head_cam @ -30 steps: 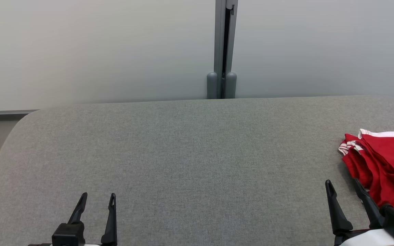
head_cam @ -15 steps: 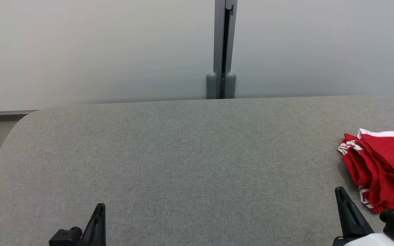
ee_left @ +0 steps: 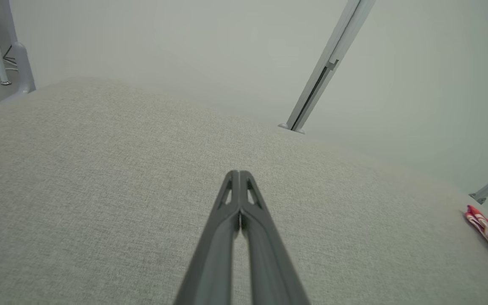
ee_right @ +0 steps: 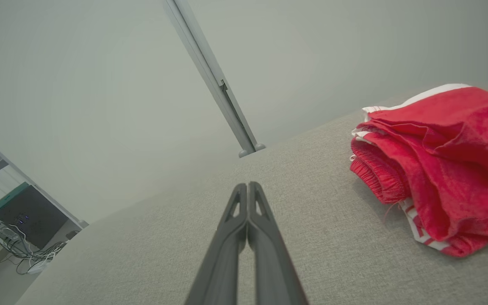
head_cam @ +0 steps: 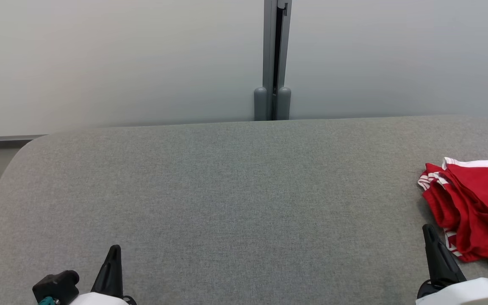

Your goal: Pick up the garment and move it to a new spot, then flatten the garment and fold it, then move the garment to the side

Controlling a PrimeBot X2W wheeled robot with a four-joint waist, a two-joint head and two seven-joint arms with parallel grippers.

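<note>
Lying bunched at the right edge of the grey fabric surface (head_cam: 227, 190), the red white-trimmed cloth garment (head_cam: 472, 203) rests just beside the clenched right tool (ee_right: 248, 185); the left tool (ee_left: 239, 173), also clenched, hovers near-left.

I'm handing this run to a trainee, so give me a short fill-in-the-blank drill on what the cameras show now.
1. The bunched red garment with white trim lies on the grey fabric-covered table at the robot's ____ side.
2. The left gripper hovers over bare table with its jaws ____.
3. The right gripper, jaws shut, sits beside the garment and holds ____.
Missing words: right; shut; nothing.
</note>
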